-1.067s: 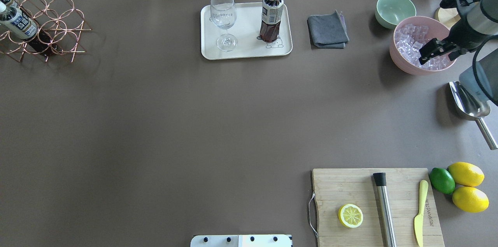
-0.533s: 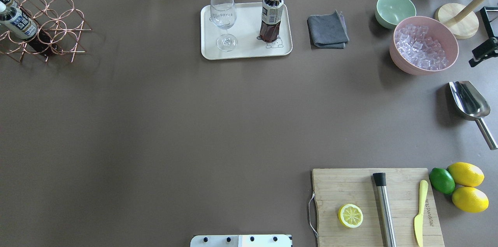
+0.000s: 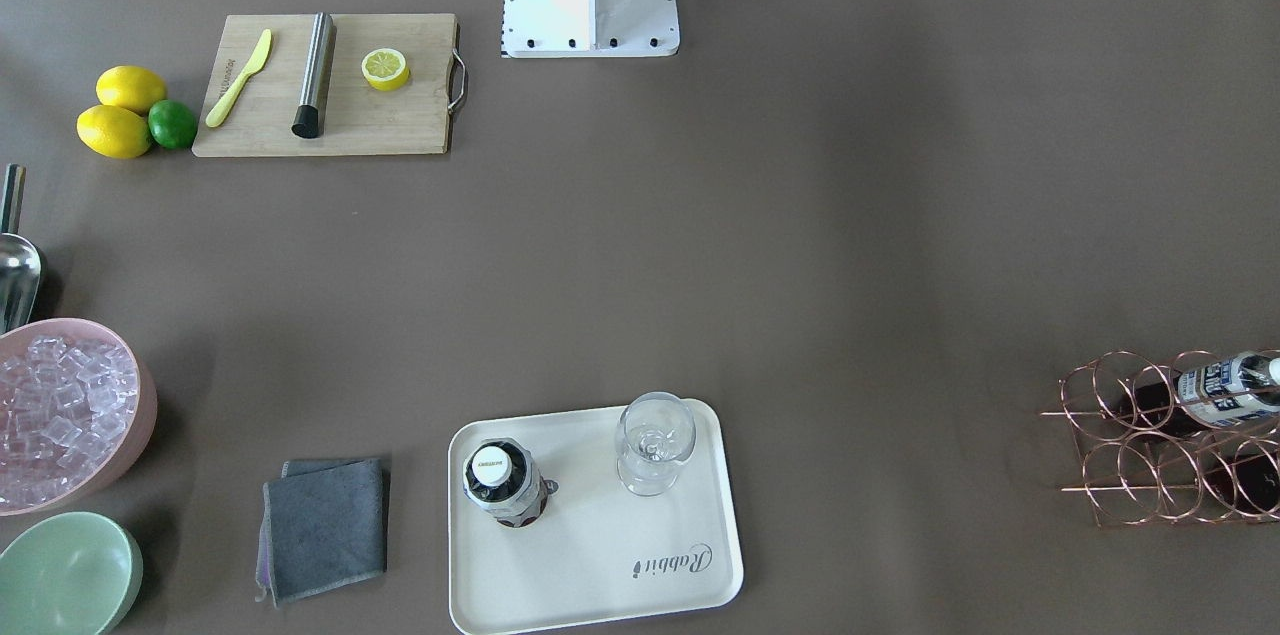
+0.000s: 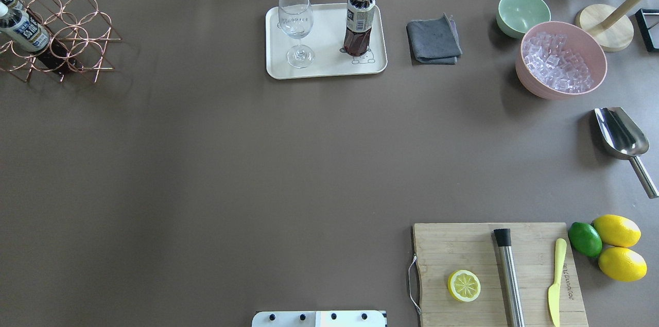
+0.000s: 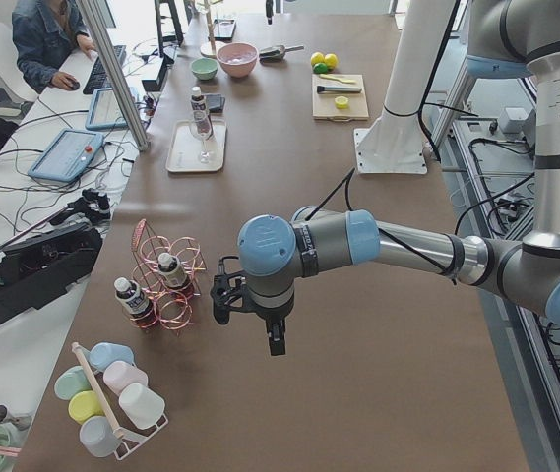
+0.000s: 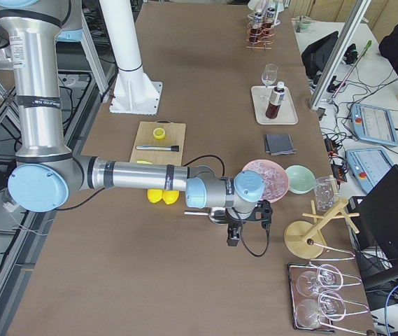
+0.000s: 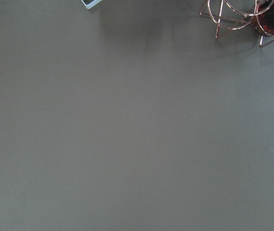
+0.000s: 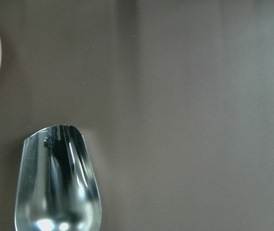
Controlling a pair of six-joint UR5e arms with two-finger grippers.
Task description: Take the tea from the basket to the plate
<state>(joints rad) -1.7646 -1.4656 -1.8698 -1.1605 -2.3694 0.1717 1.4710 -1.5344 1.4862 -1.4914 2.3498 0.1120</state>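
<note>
One tea bottle (image 4: 359, 20) stands upright on the cream plate (image 4: 324, 73) beside a wine glass (image 4: 297, 26); it also shows in the front-facing view (image 3: 500, 485). The copper wire basket (image 4: 77, 38) at the far left holds two more tea bottles (image 4: 24, 32). My left gripper (image 5: 250, 329) shows only in the exterior left view, hanging over bare table near the basket (image 5: 166, 280). My right gripper (image 6: 247, 231) shows in the exterior right and left views, by the pink bowl (image 6: 268, 178). Both are open.
A grey cloth (image 4: 433, 38), green bowl (image 4: 522, 12), pink bowl of ice (image 4: 561, 59) and metal scoop (image 4: 620, 134) lie at the right. A cutting board (image 4: 494, 270) with half a lemon, a muddler and a knife sits near the front, with lemons and a lime (image 4: 612, 244) beside it.
My right arm has pulled back from over the ice bowl and left the overhead view to the right. The bottles, glass and plate have not moved.
</note>
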